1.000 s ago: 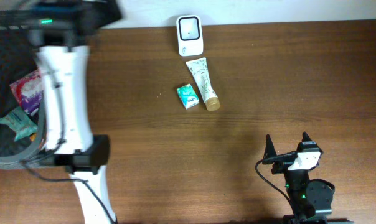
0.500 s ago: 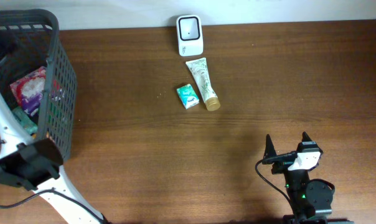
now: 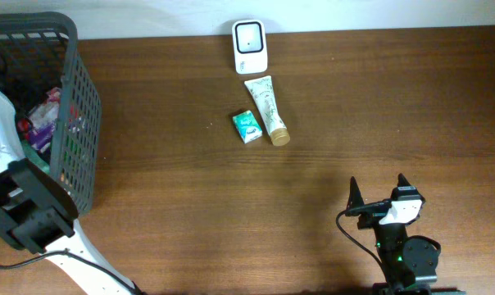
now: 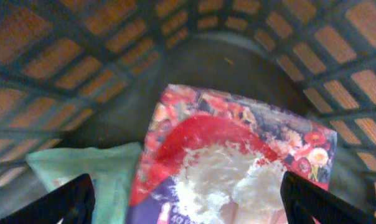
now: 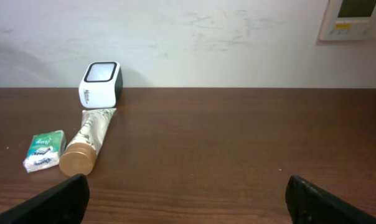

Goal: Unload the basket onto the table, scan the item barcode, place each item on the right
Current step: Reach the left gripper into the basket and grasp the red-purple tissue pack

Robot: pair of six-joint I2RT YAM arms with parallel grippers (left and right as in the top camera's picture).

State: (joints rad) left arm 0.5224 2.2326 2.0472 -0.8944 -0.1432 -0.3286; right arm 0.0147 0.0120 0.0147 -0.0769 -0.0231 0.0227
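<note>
My left gripper (image 4: 188, 200) hangs wide open inside the basket (image 3: 75, 106) at the far left. It sits above a red packet (image 4: 238, 155), probably my item to lift. The scanner (image 3: 250, 47) waits far centre. My right gripper (image 3: 377, 190) is parked near me, wide and empty.

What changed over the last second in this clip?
The left arm swung leftward off the basket's right side and lowered into it. The left gripper hangs open over the red packet, holding nothing. Right gripper, scanner, tube and small green box stayed put.
</note>
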